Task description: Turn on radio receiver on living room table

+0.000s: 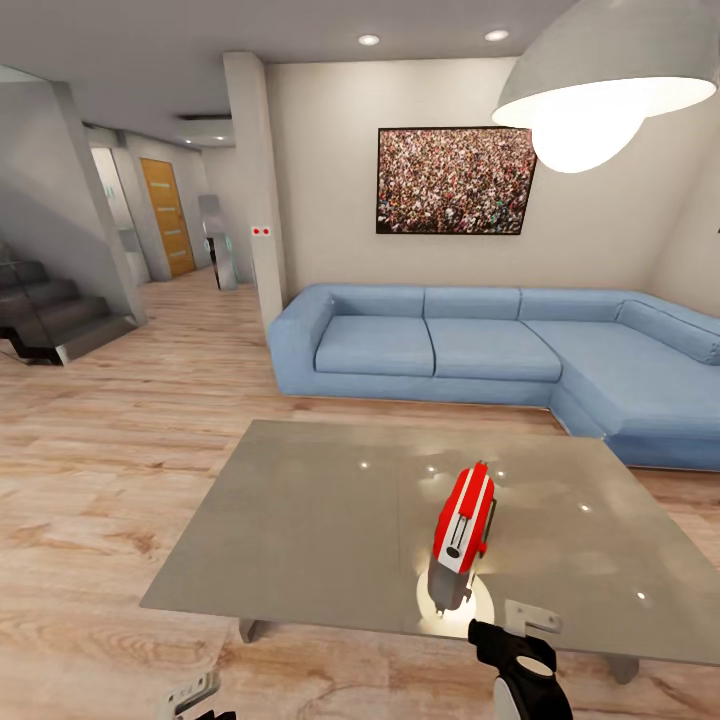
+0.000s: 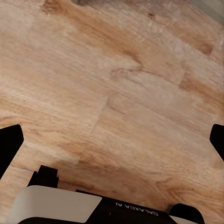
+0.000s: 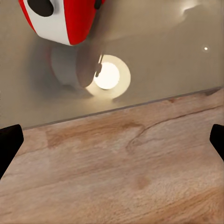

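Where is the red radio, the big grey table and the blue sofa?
radio receiver point(image 1: 464, 524): head view, on its red side.
table point(image 1: 300, 520): head view, on the bare grey top.
sofa point(image 1: 375, 345): head view, on a seat cushion.

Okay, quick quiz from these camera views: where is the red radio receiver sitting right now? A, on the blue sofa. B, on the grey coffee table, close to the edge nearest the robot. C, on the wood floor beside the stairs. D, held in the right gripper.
B: the head view shows the radio receiver standing on the table near its closest edge, with the right gripper just short of it and not touching.
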You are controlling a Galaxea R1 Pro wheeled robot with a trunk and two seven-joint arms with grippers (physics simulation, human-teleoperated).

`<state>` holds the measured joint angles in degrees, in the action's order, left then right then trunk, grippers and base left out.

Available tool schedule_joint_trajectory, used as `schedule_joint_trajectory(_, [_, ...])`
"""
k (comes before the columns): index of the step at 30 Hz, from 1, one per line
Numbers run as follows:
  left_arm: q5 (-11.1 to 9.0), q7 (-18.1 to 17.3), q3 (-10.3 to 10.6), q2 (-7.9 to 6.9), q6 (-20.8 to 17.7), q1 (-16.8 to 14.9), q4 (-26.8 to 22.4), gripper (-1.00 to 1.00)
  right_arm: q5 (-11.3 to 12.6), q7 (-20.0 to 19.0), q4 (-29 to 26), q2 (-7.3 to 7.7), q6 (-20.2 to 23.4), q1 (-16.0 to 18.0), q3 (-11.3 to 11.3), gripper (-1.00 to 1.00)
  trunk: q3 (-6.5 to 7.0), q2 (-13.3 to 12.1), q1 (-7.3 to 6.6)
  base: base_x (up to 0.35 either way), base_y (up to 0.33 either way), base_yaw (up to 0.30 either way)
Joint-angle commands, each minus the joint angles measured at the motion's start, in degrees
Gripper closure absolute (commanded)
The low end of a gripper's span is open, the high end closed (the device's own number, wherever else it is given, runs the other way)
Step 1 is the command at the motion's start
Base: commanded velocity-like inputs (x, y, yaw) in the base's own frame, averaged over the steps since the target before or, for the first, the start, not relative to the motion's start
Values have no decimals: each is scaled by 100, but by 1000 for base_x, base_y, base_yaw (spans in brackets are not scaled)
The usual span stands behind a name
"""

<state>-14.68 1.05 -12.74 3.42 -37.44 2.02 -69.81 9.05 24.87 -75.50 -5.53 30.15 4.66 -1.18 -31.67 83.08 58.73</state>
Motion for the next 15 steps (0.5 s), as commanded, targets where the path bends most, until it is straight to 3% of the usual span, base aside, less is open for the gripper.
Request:
schedule_joint_trajectory(1, [0,0,0,0,0,0,1,-100,0,0,0,0,0,0,-5,-100,0,0,0,0,0,0])
schedule_joint_trajectory(15, [0,3,8,9,7,0,14,-100,0,0,0,0,0,0,-39,-100,0,0,0,0,0,0])
